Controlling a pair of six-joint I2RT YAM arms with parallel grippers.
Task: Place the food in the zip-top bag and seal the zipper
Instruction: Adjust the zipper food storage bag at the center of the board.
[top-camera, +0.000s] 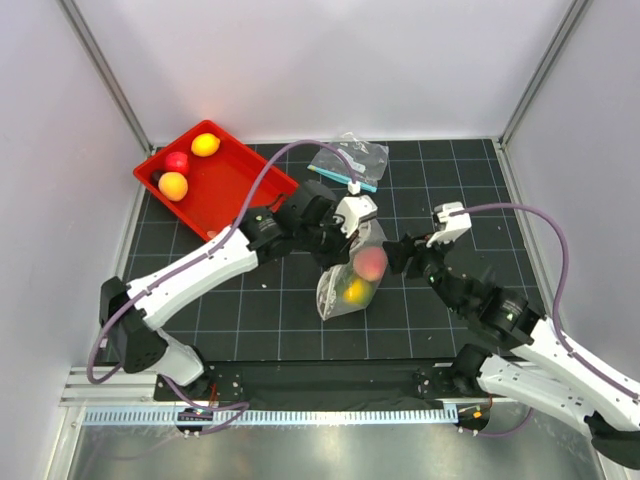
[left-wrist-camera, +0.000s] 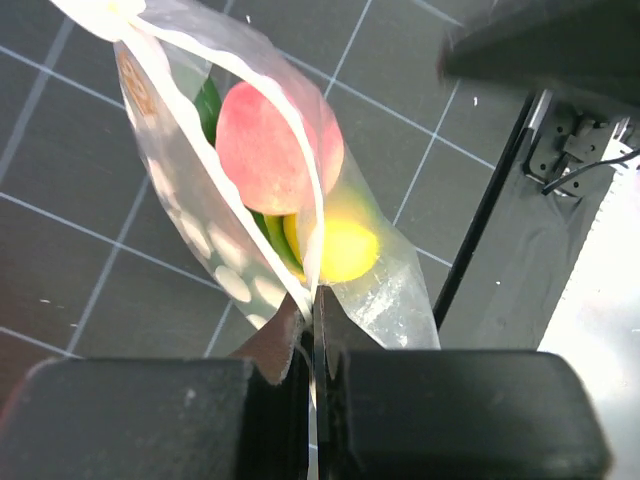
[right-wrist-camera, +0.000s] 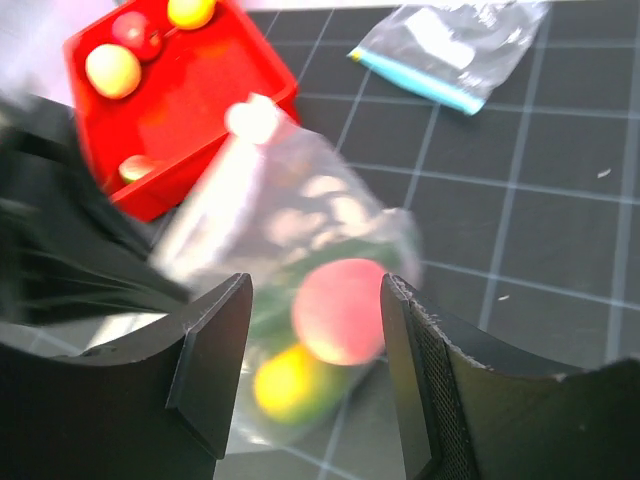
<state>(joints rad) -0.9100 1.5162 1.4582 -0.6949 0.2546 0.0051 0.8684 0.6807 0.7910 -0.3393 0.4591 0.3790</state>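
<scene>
**Position.** The bag is at the middle of the tabletop, between the two arms. It carries a peach and a yellow fruit, with something green beside them. Whether its lower end rests on the tabletop cannot be told. Spare fruit lies in the red tray, well apart from the bag.

**Pincer state.** The left pincer is pressed together on the bag's upper edge, pinching the film at the zipper strip. The right pincer is spread, with the loaded bag ahead of the gap and untouched.

**Handling.** The film is thin, crinkly and limp — it will likely fold and slip rather than hold its shape. The fruits look light but are round and glossy, so expect them to roll and shift the load. Take hold on the strip itself — probably the stiffest part — at the end opposite the left pincer, clear of the fruit bulge. Whether the strip is already closed cannot be told.
</scene>
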